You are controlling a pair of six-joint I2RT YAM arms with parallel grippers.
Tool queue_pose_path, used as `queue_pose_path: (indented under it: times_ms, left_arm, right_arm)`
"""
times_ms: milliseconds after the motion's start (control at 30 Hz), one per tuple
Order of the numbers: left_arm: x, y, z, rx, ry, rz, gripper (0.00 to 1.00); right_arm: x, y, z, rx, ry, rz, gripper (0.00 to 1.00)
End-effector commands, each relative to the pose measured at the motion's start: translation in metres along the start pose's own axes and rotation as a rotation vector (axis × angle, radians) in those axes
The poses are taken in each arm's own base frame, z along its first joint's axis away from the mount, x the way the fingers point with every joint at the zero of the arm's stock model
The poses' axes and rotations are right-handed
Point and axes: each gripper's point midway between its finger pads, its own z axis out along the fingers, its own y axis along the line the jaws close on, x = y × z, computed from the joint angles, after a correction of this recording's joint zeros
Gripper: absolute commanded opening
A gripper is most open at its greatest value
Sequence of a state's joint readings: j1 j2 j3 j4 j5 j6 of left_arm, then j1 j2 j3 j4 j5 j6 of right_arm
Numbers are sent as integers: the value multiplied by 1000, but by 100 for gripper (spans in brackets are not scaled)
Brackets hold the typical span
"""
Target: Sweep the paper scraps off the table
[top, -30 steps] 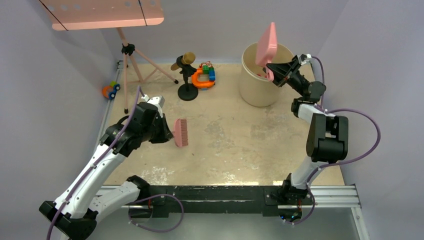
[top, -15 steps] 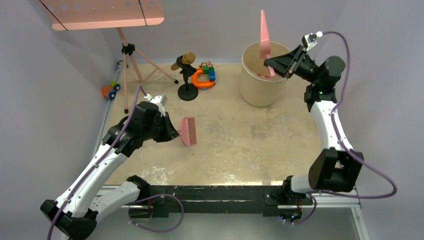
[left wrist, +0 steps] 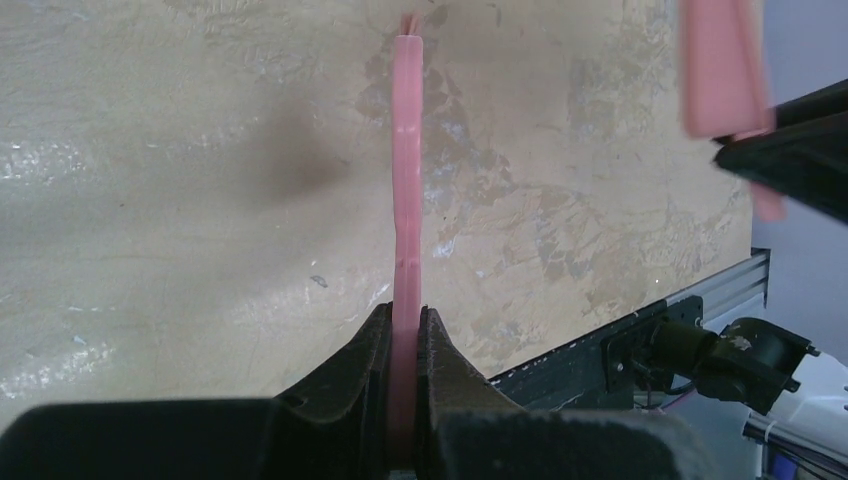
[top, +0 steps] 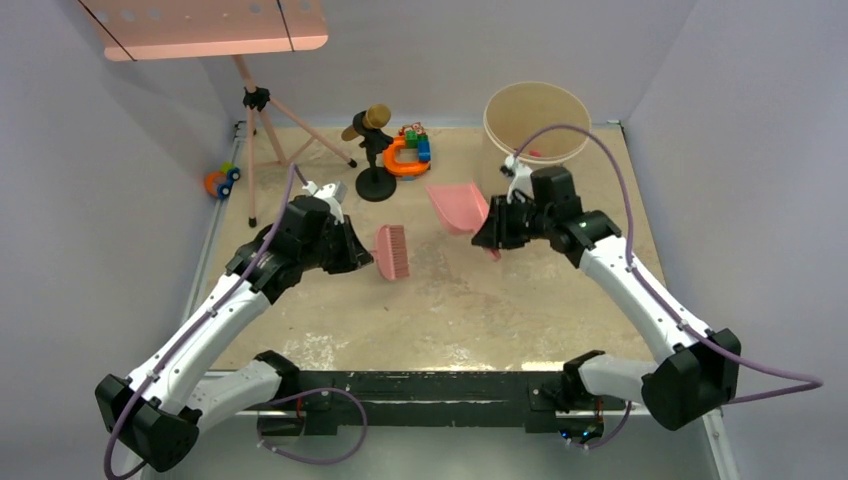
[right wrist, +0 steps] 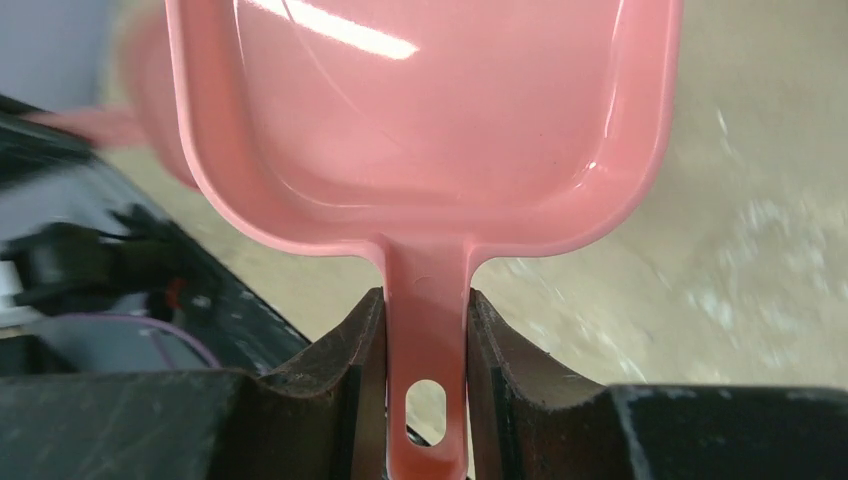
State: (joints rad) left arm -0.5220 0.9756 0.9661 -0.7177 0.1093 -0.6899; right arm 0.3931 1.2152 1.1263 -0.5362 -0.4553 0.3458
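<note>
Your L gripper is pinched tight on the handle of the pink brush. The brush runs edge-on away from the wrist cam, over the table left of centre. Can't tell if the bristles touch the surface.

Your R gripper is clamped on the handle of the pink dustpan, w/ a finger on each side just above the hang hole. From the top cam the pan sits between brush and bucket, mouth pointing to the far left, near the brush head but apart from it. R wrist cam shows only glossy pink plastic inside the pan.

The beige bucket stands upright at the far right of the table, just behind the R wrist. As for the paper scraps, the only sign is a small reddish bit low inside by the near wall, too small to be sure.

Along the far edge are the toy blocks w/ orange ring, a mic on a black stand and a pink tripod.
</note>
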Motion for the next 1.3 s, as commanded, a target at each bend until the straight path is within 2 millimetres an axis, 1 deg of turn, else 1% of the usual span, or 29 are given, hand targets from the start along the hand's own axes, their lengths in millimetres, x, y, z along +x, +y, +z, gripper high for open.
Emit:
queue_pose_path:
  times_ms: [0, 100, 200, 333, 433, 500, 567, 700, 767, 867, 900, 1000, 1133, 1267]
  left_arm:
    - [-20, -17, 15, 67, -60, -4, 0]
    - [-20, -17, 32, 65, -37, -14, 0]
    - [-23, -19, 46, 64, -29, -30, 0]
    - [-27, -29, 63, 105, -11, -23, 0]
    - [-28, -30, 71, 106, 6, 3, 0]
    - [-26, -27, 76, 99, 14, 12, 0]
    - [-25, -24, 79, 88, 17, 18, 0]
    - [-21, -17, 83, 62, 27, 27, 0]
    - [-19, -14, 85, 54, 36, 34, 0]
    - [-17, -12, 85, 48, 43, 44, 0]
    - [-17, -12, 84, 49, 41, 47, 0]
    - [-17, -11, 84, 48, 39, 43, 0]
    - [-20, -23, 87, 100, 33, 6, 0]
    - [-25, -32, 91, 110, 62, 4, 0]
  right_arm:
    - [41, -54, -3, 255, 30, -42, 0]
    - [64, -71, 3, 314, 48, -3, 0]
    - [79, -85, 8, 365, 62, 38, 3]
    - [86, -96, 11, 416, 70, 55, 5]
    - [89, -98, 12, 428, 86, 57, 11]
    - [91, -100, 12, 436, 92, 55, 19]
    - [92, -102, 12, 450, 94, 53, 31]
    - [94, -102, 13, 448, 99, 50, 49]
    - [95, -101, 14, 449, 103, 49, 62]
    - [91, -100, 11, 451, 81, 48, 76]
    - [90, -98, 10, 446, 73, 46, 78]
    - [82, -93, 4, 437, 37, 44, 78]
    - [75, -88, -3, 423, -12, 40, 78]
    - [75, -86, -5, 421, -17, 44, 78]
